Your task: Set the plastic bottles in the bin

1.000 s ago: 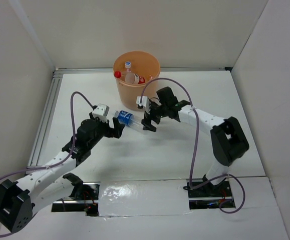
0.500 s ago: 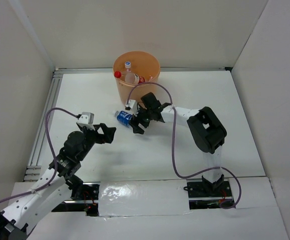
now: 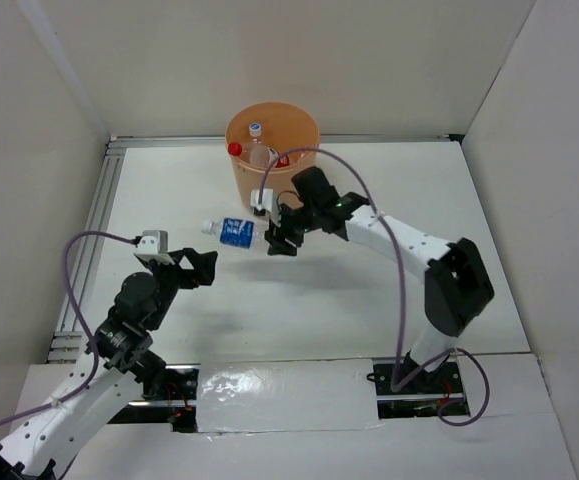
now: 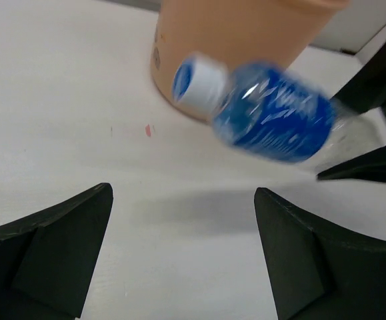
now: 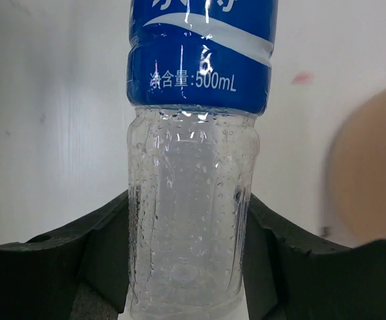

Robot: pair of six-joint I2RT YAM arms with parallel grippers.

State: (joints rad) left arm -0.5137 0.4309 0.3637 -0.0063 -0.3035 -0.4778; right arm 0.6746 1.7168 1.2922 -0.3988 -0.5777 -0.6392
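Note:
A clear plastic bottle with a blue label (image 3: 234,232) and a white cap hangs level above the table, its cap pointing left. My right gripper (image 3: 272,238) is shut on its clear base end; in the right wrist view both pads press the sides of this bottle (image 5: 193,200). The orange-peach bin (image 3: 252,185) stands just behind it, with other bottles (image 3: 262,155) inside, one red-capped and one white-capped. My left gripper (image 3: 201,268) is open and empty, near and left of the held bottle (image 4: 273,113). Its wrist view looks across at the bottle and the bin (image 4: 233,33).
White walls close in the table on the left, back and right. An aluminium rail (image 3: 94,230) runs along the left edge. The right arm's cable (image 3: 394,290) loops over the table's right half.
My right gripper has shut on the blue-labelled bottle and lifted it off the table, shifting it left. The left arm has drawn back toward the near left, still open.

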